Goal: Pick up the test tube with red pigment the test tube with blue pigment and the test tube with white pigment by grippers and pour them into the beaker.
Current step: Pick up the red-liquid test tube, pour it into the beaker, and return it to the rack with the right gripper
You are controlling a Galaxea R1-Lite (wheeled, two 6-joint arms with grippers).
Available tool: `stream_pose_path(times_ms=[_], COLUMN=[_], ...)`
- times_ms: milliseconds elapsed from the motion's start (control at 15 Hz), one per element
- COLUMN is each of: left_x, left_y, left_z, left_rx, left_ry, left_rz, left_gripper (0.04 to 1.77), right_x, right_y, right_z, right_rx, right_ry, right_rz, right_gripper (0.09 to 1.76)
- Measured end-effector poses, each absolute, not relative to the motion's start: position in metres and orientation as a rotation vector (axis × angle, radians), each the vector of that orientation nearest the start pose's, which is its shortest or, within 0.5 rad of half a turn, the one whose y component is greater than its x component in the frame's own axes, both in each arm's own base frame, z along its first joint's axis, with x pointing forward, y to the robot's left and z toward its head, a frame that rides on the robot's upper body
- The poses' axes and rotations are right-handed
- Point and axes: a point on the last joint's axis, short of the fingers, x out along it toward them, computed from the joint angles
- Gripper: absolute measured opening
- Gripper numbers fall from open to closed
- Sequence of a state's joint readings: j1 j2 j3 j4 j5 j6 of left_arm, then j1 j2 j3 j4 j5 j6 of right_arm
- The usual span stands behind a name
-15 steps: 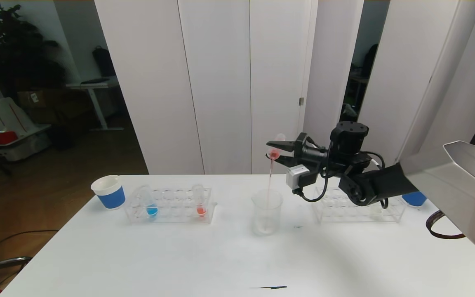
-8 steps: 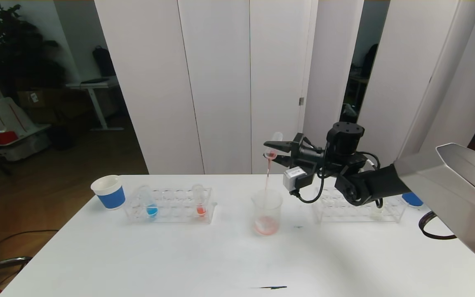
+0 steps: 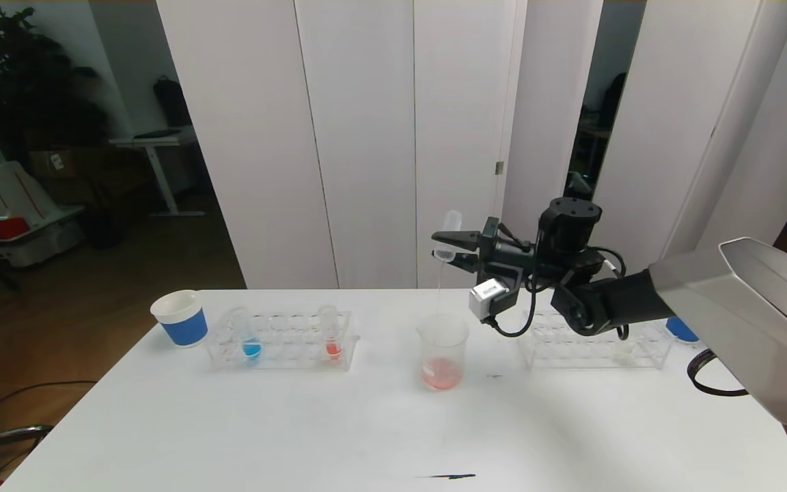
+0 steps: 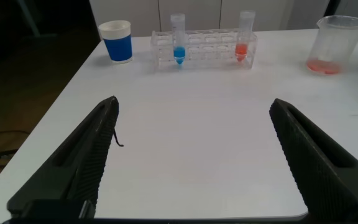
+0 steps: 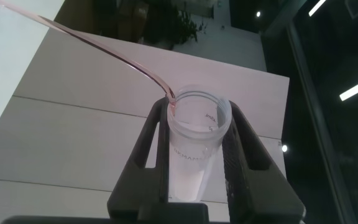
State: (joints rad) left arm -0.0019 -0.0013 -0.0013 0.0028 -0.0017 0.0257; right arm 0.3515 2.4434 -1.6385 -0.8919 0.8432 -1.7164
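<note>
My right gripper [image 3: 449,249] is shut on the test tube with red pigment [image 3: 448,232], holding it tipped mouth-down high above the beaker [image 3: 443,352]. The tube [image 5: 194,143] looks almost drained. A thin pale stream [image 5: 104,50] runs from its lip. Red liquid lies in the beaker's bottom. The test tube with blue pigment [image 3: 250,338] stands upright in the left rack [image 3: 281,342], with another red tube [image 3: 331,335] beside it. A faint clear tube [image 3: 624,350], likely the white pigment one, stands in the right rack [image 3: 591,348]. My left gripper [image 4: 194,104] is open and empty over the table's near side.
A blue-and-white paper cup [image 3: 180,318] stands left of the left rack. A second blue cup [image 3: 682,329] peeks out behind my right arm. A small black mark [image 3: 445,475] lies near the table's front edge.
The right gripper rose slightly, shifted left and tipped the tube further. The red liquid left the tube and collected in the beaker, and the stream thinned.
</note>
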Motion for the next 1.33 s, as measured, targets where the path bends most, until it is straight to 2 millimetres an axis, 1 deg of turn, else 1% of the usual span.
stream_pose_path(times_ms=[267,800,933,1133,1333], left_x=[-0.023,-0.023,-0.023,-0.023,-0.023], left_y=[0.000,0.000,0.000,0.000,0.000], left_z=[0.075,0.076,0.076,0.076,0.076], left_rx=[0.026,0.026,0.026,0.026,0.026], left_ry=[0.001,0.000,0.000,0.000,0.000], left_rz=[-0.004,-0.004,-0.004,-0.004,-0.004], left_gripper=[1.74,1.74,1.74,1.74,1.74], right_x=[0.465,0.468,0.468,0.464,0.459], right_y=[0.190,0.190,0.191,0.189,0.187], right_z=[0.128,0.124,0.128,0.143,0.160], right_rx=[-1.518,-1.504,-1.490,-1.467,-1.418], right_ry=[-1.132,-1.105,-1.101,-1.053,-0.896], right_rz=[0.806,0.811,0.809,0.774,0.675], right_gripper=[0.57,0.57,0.57,0.57,0.57])
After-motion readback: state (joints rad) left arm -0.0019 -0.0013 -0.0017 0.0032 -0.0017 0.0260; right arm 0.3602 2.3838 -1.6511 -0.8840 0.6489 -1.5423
